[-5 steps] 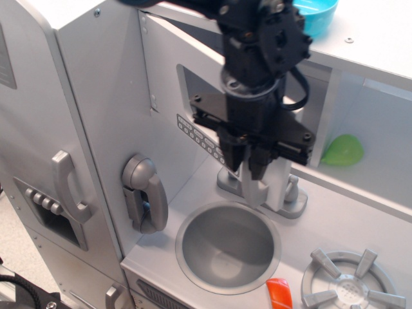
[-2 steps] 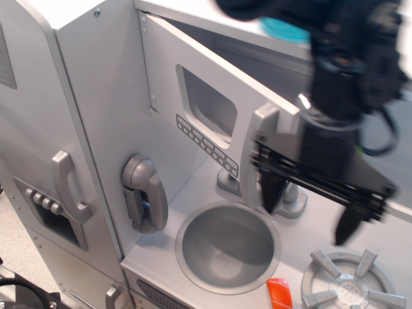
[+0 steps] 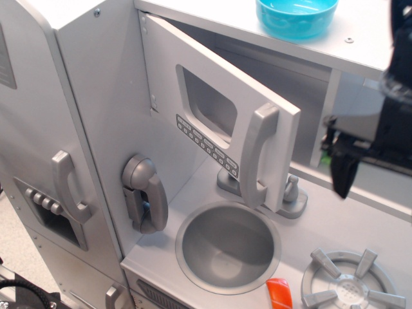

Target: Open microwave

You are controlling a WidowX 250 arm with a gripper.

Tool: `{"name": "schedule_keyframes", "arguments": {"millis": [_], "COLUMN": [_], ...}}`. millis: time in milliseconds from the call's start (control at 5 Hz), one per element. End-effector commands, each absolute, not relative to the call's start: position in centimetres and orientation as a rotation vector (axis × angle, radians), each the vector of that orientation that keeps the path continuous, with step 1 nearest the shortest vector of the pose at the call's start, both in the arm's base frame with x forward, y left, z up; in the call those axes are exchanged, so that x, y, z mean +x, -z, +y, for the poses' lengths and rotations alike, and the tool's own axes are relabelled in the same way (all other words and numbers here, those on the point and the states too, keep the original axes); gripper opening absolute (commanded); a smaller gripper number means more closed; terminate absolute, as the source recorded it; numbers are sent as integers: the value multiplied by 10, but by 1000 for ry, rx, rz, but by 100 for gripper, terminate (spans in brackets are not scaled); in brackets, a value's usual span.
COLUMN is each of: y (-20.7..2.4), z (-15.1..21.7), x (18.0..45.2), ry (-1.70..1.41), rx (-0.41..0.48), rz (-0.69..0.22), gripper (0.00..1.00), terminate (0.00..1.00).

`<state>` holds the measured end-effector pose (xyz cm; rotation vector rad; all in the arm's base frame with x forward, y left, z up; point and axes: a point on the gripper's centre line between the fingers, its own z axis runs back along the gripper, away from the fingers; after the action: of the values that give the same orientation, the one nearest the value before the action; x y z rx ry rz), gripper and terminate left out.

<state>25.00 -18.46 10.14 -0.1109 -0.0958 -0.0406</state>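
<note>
We see the microwave door swung out over the sink, partly blocking the faucet; room remains rightward.

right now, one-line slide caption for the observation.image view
Microwave door swung open above the sink, hand off to the right.

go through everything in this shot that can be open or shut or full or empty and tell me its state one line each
microwave door: swung open, handle free.
fridge door: shut.
sink basin: empty.
blue bowl: upright on the top shelf; contents not visible.
toy phone: hung on the side wall.
gripper: at the right edge, clear of the door; open or shut unclear.
</note>
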Motion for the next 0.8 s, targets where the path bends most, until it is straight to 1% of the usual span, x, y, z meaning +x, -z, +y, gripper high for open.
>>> {"name": "schedule_keyframes", "arguments": {"millis": [0, 200, 400, 600], "y": [-120, -105, -100, -97], "z": [-169, -153, -130, -105], "x": [297, 305, 302, 281], "ry": [23, 30, 29, 63], "rx": [-103, -44, -32, -34], "rz": [-290, -291, -293, -294], "gripper": [100, 100, 100, 100], "terminate": [0, 0, 0, 0]}}
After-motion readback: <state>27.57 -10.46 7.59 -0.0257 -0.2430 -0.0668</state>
